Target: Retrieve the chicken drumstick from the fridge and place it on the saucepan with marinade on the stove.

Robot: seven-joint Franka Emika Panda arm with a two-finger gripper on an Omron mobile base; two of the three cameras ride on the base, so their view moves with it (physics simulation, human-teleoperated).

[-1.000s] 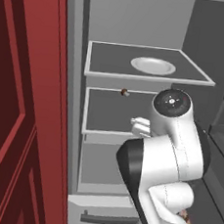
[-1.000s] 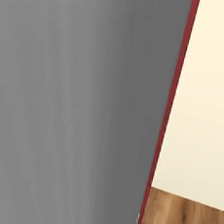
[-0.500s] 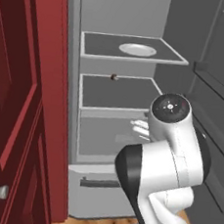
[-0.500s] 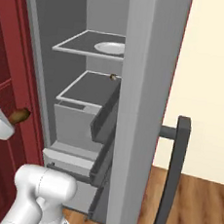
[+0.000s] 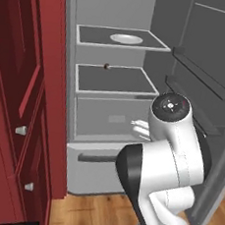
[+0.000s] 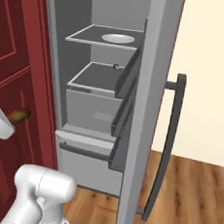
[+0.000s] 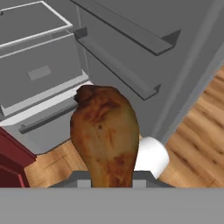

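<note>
Judging from the hand view, the chicken drumstick (image 7: 105,135) is pinched in the gripper (image 7: 111,181), apparently clear of the open fridge (image 5: 109,119); carrying it to the saucepan is left.

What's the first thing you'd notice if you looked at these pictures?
The big brown chicken drumstick held in the robot's tool, right up close in the hand view. Behind it the grey fridge stands open, with a white plate on its top shelf and dark red cabinets to the left.
</note>
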